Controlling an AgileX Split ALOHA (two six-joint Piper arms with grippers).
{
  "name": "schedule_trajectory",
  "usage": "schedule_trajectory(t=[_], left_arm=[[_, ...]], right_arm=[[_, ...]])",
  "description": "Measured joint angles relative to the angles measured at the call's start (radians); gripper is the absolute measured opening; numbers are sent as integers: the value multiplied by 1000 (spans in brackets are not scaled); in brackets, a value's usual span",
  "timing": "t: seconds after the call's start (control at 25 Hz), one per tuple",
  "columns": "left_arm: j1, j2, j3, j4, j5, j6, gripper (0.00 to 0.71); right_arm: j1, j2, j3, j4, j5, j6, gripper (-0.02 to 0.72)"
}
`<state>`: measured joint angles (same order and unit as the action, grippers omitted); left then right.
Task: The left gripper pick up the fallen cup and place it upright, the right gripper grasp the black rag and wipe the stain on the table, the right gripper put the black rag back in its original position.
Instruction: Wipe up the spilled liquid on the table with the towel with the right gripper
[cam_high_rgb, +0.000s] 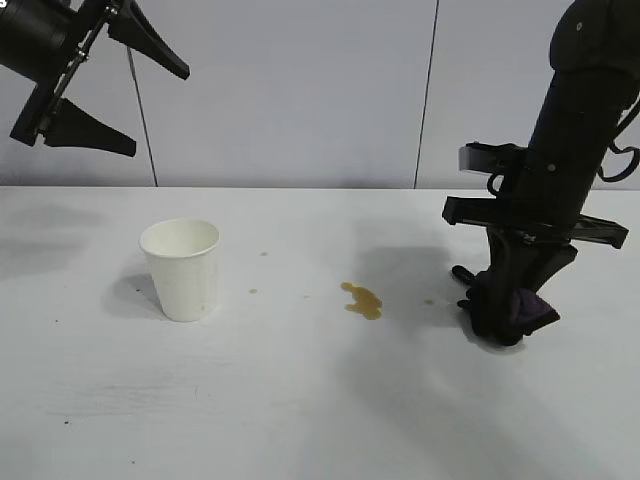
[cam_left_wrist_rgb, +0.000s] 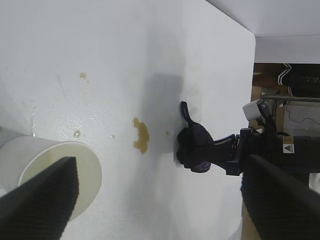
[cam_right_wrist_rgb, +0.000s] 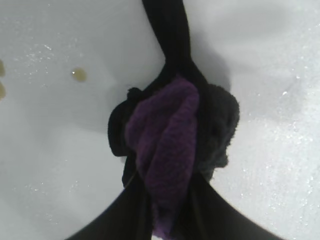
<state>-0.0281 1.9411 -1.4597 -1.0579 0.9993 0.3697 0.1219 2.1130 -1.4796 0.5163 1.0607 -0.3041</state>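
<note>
The white cup (cam_high_rgb: 183, 268) stands upright on the left part of the white table (cam_high_rgb: 300, 400); its rim also shows in the left wrist view (cam_left_wrist_rgb: 55, 172). My left gripper (cam_high_rgb: 115, 95) hangs open high above the table's back left, holding nothing. The yellowish-brown stain (cam_high_rgb: 362, 300) lies near the middle, with small droplets around it. Right of the stain, my right gripper (cam_high_rgb: 505, 315) points down at the table, shut on the black rag (cam_right_wrist_rgb: 172, 135), whose purple fold is squeezed between the fingers. The rag (cam_high_rgb: 525, 310) rests on the table surface.
A grey wall panel (cam_high_rgb: 300, 90) stands behind the table. Tiny droplets (cam_high_rgb: 253, 291) dot the surface between cup and stain. In the left wrist view the table's far edge (cam_left_wrist_rgb: 250, 75) shows, with equipment beyond it.
</note>
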Motion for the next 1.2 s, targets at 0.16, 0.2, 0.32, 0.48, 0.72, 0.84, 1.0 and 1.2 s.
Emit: schedule_trajectory(t=[0.16,0.2,0.32,0.48,0.72,0.84,1.0,1.2], left_arm=[[0,0,0,0,4,0,636],[0,0,0,0,5,0,636],[0,0,0,0,12,0,636],[0,0,0,0,17,0,636],[0,0,0,0,23,0,636],[0,0,0,0,27,0,636],[0,0,0,0,34,0,636],[0,0,0,0,41,0,636]], right_arm=[[62,0,-61,57,-10,-61,94],[85,0,-76,57,-18,-65,94],[150,0,-117,57,-67,-68,94],[219,9,-128,57,-132,-68,94],[258,74,-128,48,-160,-51,94],[258,105,-128,32,-170,-39,94],[258,118,-128,-24,-171,8,94],[250,118,-133,-133,-163,82,94]])
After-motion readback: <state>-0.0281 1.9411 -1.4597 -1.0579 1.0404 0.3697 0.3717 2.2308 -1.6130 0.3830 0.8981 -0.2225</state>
